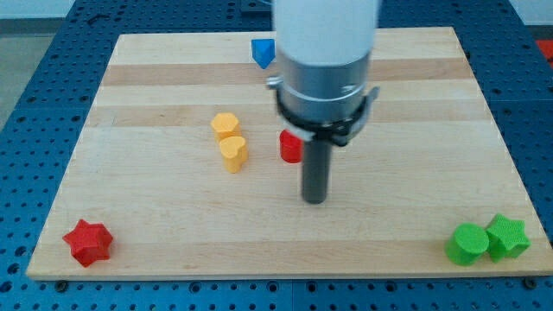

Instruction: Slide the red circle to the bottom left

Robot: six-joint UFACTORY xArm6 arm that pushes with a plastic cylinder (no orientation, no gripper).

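The red circle [290, 147] is a short red cylinder near the middle of the wooden board [173, 233]; its right part is hidden behind my arm. My tip [314, 199] is the lower end of the dark rod, just below and to the right of the red circle, close to it. I cannot tell whether they touch.
A yellow hexagon [225, 124] and a yellow heart [233, 153] sit left of the red circle. A red star [88, 242] lies at the bottom left corner. A green circle [467, 244] and green star [507, 237] lie at the bottom right. A blue block [263, 52] is at the top.
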